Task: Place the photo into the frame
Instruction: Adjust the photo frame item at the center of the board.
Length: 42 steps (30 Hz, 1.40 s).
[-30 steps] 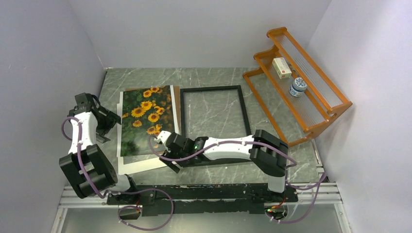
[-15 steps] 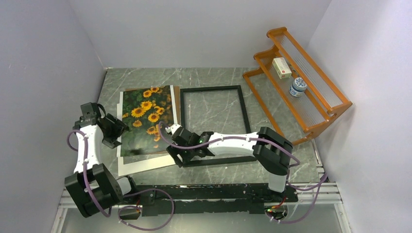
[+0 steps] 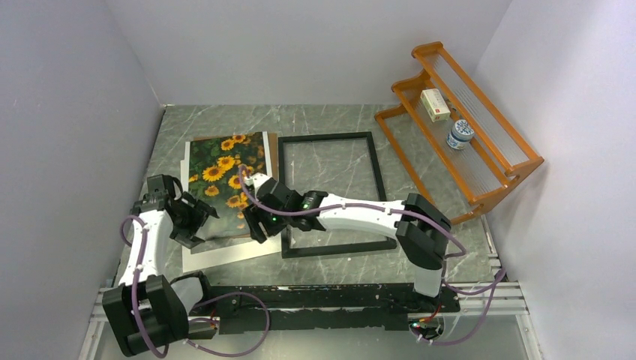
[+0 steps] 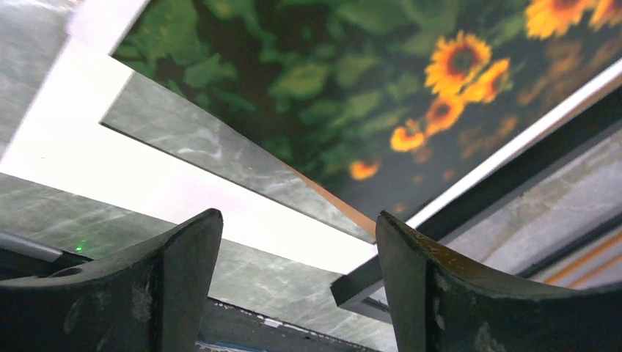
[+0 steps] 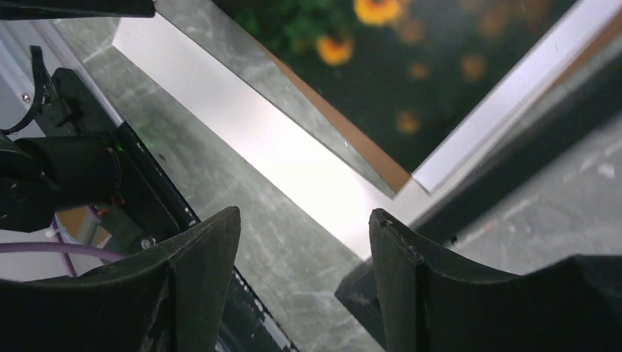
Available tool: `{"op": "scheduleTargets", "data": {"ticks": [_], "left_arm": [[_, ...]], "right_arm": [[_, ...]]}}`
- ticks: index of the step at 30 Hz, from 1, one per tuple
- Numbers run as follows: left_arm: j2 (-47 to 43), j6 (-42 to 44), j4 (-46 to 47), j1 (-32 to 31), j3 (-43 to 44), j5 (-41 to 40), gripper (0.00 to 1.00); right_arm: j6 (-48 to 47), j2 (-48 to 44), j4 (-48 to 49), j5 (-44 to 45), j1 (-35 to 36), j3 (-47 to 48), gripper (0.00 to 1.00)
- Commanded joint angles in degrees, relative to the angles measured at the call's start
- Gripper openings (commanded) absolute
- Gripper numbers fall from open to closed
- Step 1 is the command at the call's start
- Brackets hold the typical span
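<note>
Photo (image 3: 221, 180) lies beside frame (image 3: 325, 137), not inserted. Left gripper (image 3: 202, 225) and right gripper (image 3: 252, 219) gape empty above its near edge.

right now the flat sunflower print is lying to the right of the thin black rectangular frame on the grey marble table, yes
Not quite. The flat sunflower print lies to the left of the thin black rectangular frame, not to its right. Both are on the grey marble table. The top external view shows this plainly.
</note>
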Motion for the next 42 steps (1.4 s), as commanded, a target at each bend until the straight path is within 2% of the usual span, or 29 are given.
{"op": "scheduleTargets", "data": {"ticks": [1, 3, 7, 11, 14, 20, 26, 33, 37, 42], "left_arm": [[2.02, -0.24, -0.14, -0.21, 4.58, -7.07, 0.83], [5.36, 1.19, -0.05, -0.18, 6.67, -8.48, 0.84], [12.79, 3.53, 4.07, 0.21, 9.26, -6.39, 0.77], [18.64, 2.92, 6.43, 1.63, 11.79, -10.55, 0.76], [23.83, 1.49, 6.73, 4.50, 15.28, -10.68, 0.75], [31.64, 1.63, 6.85, 5.97, 23.90, -8.92, 0.75], [35.07, 3.75, 5.43, 6.23, 29.21, -6.27, 0.75], [37.29, 6.94, 3.08, 6.86, 32.98, -4.62, 0.75], [38.93, 9.12, 0.69, 7.12, 35.82, -4.52, 0.75], [39.92, 11.81, 0.65, 7.43, 36.30, -3.44, 0.75]], "right_arm": [[-12.21, 3.18, 4.52, 0.19, 2.82, 3.84, 0.68], [-20.97, 4.05, 5.16, 2.59, 5.10, 4.03, 0.69], [-33.62, 5.77, 6.35, 8.99, 8.58, 4.24, 0.70], [-41.12, 8.45, 5.09, 11.26, 9.51, 5.58, 0.70], [-45.35, 10.24, 3.70, 12.04, 10.09, 6.01, 0.70], [-52.61, 11.79, 2.42, 12.66, 10.96, 4.02, 0.69], [-56.68, 12.75, 3.94, 10.66, 11.09, 2.62, 0.68], [-59.90, 19.29, 10.85, 19.33, 11.35, 4.64, 0.61], [-60.74, 19.76, 14.77, 19.07, 11.63, 6.46, 0.58], [-55.86, 20.14, 15.60, 17.16, 12.14, 12.38, 0.57]]}}
